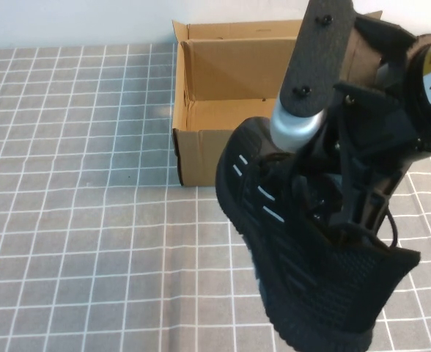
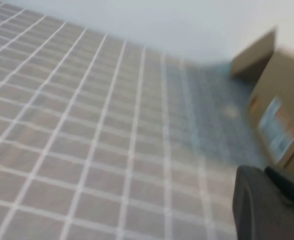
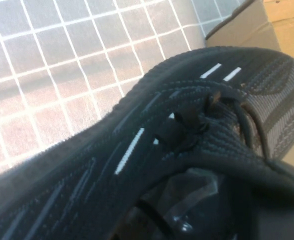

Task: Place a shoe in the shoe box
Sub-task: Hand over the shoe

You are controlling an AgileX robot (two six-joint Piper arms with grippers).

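The black knit shoe (image 1: 303, 271) hangs in the air in front of the open brown shoe box (image 1: 201, 147), its toe toward the box's front wall, white dash marks on its side. My right gripper (image 1: 347, 209) is shut on the shoe at its collar and holds it off the table. In the right wrist view the shoe (image 3: 112, 145) fills the picture, with the right gripper (image 3: 212, 200) in its opening and a box corner (image 3: 247, 27) beyond. My left gripper (image 2: 269, 202) shows only as a dark edge in the left wrist view, low over the cloth, left of the box (image 2: 287, 85).
A grey cloth with a white grid (image 1: 76, 183) covers the table. A white wall (image 1: 69, 22) runs behind it. The box's flap lid stands open at the back. A pale label (image 2: 276, 125) is on the box's side.
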